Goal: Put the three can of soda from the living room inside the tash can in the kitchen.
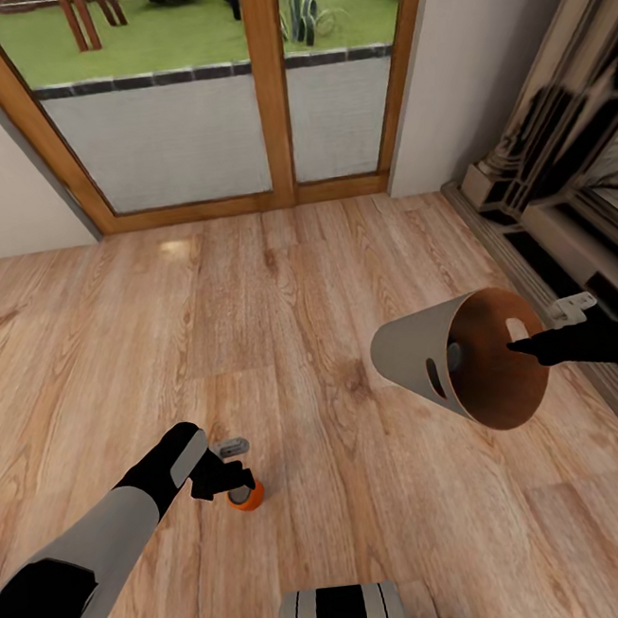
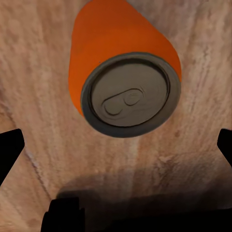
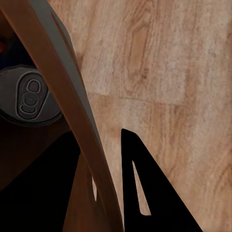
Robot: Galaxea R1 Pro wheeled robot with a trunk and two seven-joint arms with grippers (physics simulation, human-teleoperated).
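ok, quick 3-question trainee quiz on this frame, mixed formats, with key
1. True or false: the can of soda under the left gripper stands upright on the wood floor.
2. What does the right gripper grip? A) a can B) the tash can by its rim C) nothing
3. Fill in: inside the bin, the right wrist view shows the top of another ___.

Key: 1 true; 2 B; 3 can.
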